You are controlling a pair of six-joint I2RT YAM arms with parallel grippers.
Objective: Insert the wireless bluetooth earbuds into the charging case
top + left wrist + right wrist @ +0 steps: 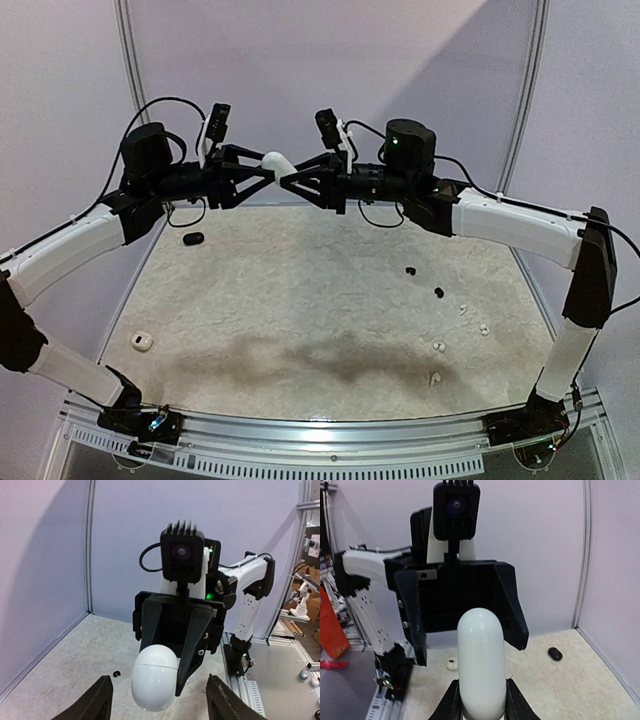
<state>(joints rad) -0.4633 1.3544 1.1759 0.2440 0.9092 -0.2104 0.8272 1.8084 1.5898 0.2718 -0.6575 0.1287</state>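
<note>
High over the back of the table, the two arms meet. A closed white pebble-shaped charging case [275,161] hangs between them. My right gripper [287,179] is shut on it; in the right wrist view the fingers [451,702] press both sides of the case [481,660]. My left gripper [160,705] is opening, its fingers [95,702] still close to the case [155,677]. On the table at the right lie two black earbuds [409,270] [438,292] and several white earbuds [438,347].
A black case [193,238] lies at the back left of the table [300,300]. An open white case [141,342] sits near the left edge. Walls close the table at the back and sides.
</note>
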